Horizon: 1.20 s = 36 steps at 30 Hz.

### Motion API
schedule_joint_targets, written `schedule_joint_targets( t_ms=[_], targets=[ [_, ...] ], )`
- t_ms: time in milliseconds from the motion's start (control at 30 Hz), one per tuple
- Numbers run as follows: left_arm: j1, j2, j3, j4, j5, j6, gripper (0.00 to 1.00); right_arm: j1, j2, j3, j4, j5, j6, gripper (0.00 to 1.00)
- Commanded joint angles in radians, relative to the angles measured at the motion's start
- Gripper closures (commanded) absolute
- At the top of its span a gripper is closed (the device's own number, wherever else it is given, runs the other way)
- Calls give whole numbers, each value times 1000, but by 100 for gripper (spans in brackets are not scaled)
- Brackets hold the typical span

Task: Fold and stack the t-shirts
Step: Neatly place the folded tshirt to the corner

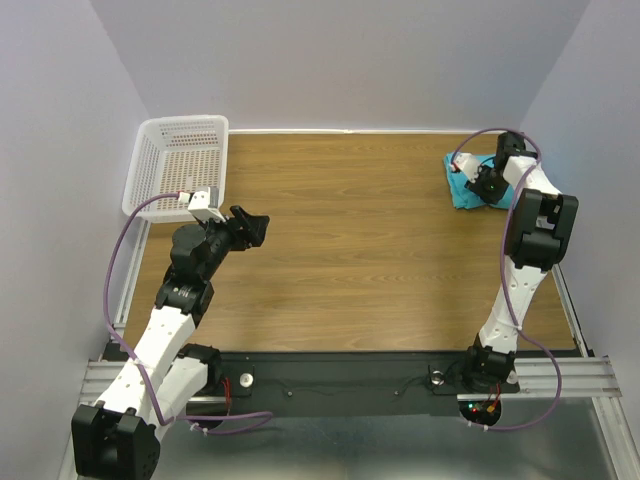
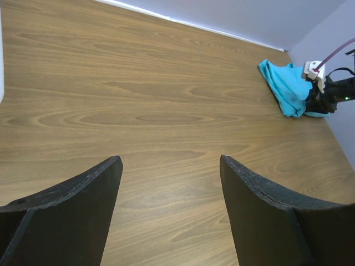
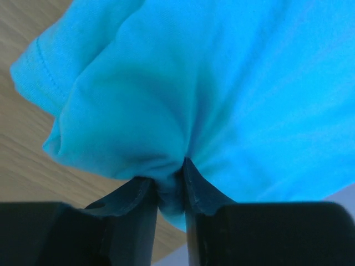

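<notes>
Right hand is pinching a turquoise t-shirt at the far right corner of the surface; left hand is hovering wide open, empty

My left arm and right arm wear white shells with black joints. Above the black base rail, each carries a purple cable. My fingers are matte black.

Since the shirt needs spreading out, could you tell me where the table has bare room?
The wide middle of the table, between the white basket far left and the t-shirt far right, is bare wood. Crowded only in that far right corner, where the right tool pinches the t-shirt.
</notes>
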Motion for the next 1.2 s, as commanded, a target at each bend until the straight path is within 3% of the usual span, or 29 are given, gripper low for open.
schedule_joint_targets(
  t_ms=[0, 67, 167, 533, 833, 967, 1033, 1067, 1167],
  targets=[
    [4, 1, -12, 77, 26, -12, 18, -33, 3, 92, 14, 10, -27, 65],
    [4, 1, -12, 76, 26, -10, 18, -36, -2, 81, 14, 4, -30, 50],
    [4, -4, -12, 71, 32, -7, 18, -36, -52, 46, 15, -59, -22, 39],
    [4, -14, 7, 66, 46, 0, 18, -40, -236, -81, 14, -229, 122, 37],
    [6, -19, 5, 73, 40, -6, 18, -73, -215, -34, 30, -375, 484, 41],
    [6, 5, 22, 76, 43, 3, 13, -73, -290, -113, 50, -500, 644, 41],
    [7, 39, 46, 63, 45, 10, 8, -73, -359, -173, 69, -524, 700, 39],
    [7, 51, 57, 57, 46, 14, 7, -73, -382, -193, 72, -531, 725, 34],
    [13, 100, 114, 1, 31, 45, 6, -73, -501, -311, 113, -536, 798, 33]
  ],
)
